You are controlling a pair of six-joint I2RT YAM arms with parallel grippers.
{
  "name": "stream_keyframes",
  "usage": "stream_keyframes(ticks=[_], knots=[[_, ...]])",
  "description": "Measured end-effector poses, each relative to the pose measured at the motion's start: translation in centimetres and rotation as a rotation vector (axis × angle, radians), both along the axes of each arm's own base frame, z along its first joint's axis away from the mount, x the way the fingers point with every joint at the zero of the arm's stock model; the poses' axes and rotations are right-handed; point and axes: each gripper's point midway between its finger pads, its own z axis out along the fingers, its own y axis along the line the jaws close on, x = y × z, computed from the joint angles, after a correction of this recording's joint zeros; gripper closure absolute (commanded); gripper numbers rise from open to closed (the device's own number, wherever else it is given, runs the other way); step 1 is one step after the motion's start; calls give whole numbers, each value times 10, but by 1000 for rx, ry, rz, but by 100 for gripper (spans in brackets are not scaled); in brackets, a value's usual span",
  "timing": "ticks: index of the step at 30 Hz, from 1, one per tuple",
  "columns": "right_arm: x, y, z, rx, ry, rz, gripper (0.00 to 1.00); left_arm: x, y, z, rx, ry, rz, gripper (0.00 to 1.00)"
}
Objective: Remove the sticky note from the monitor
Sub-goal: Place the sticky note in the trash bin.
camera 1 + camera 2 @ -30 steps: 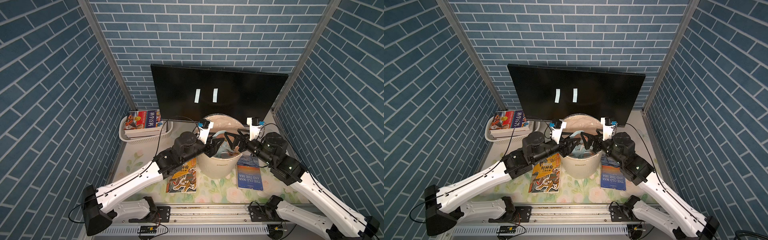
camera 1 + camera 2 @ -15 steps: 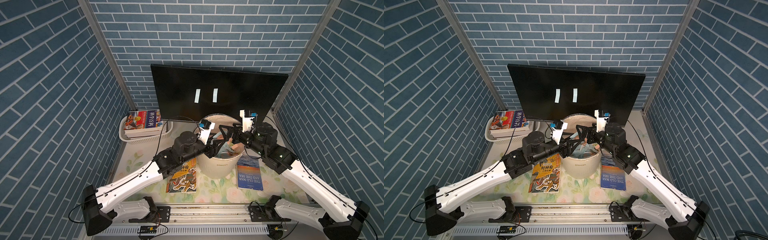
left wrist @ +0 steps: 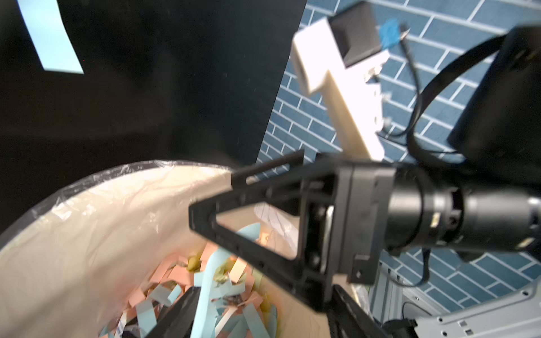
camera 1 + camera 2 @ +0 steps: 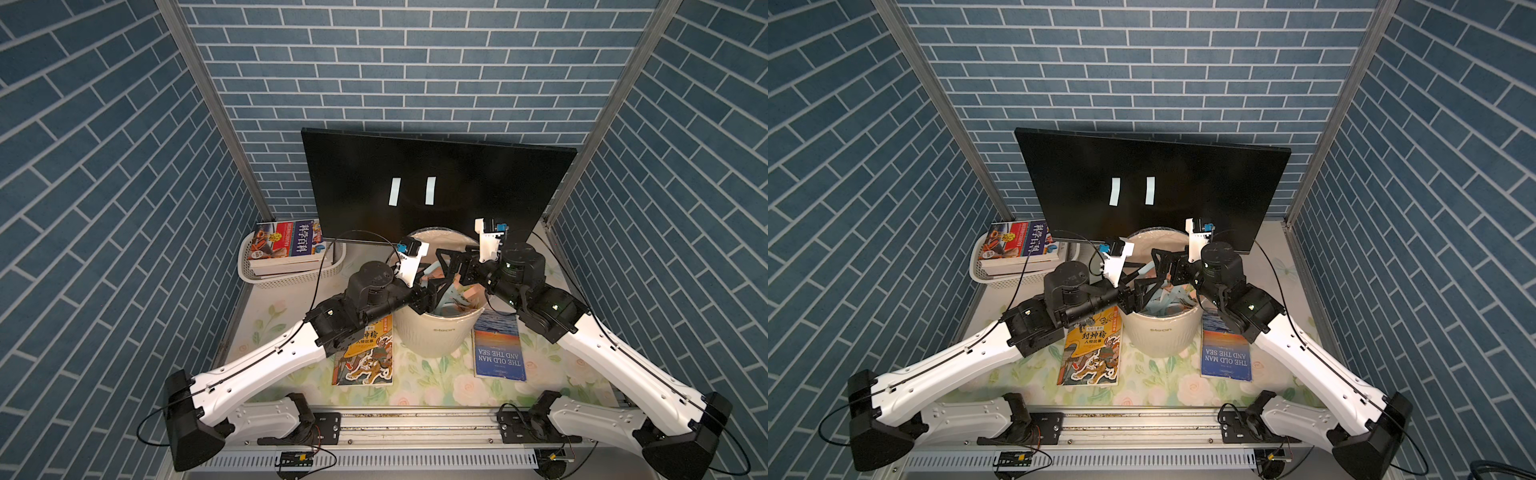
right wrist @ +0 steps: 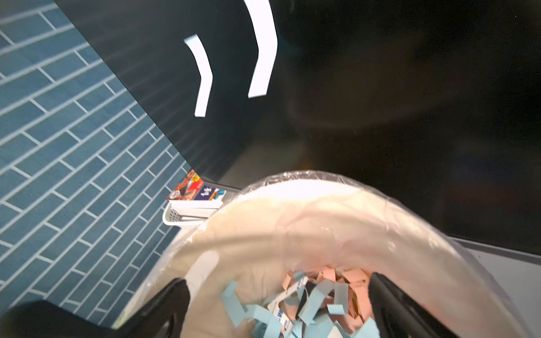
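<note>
Our left claw (image 4: 436, 291) and right claw (image 5: 278, 281) gape empty over the bin (image 4: 432, 338), seemingly very close: reaching for the notes (image 4: 394, 197) on the monitor (image 4: 498, 187), they could collide.
</note>
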Motion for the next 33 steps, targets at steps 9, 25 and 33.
stream_keyframes(ticks=[9,25,33], knots=[[-4,-6,-23,-110,31,1,0,6,20,50,-149,-67,38,18],[-32,-17,4,-31,-46,72,0,19,26,58,-208,-37,34,16],[-38,11,10,29,-55,204,1,12,13,59,-245,-5,-48,17]])
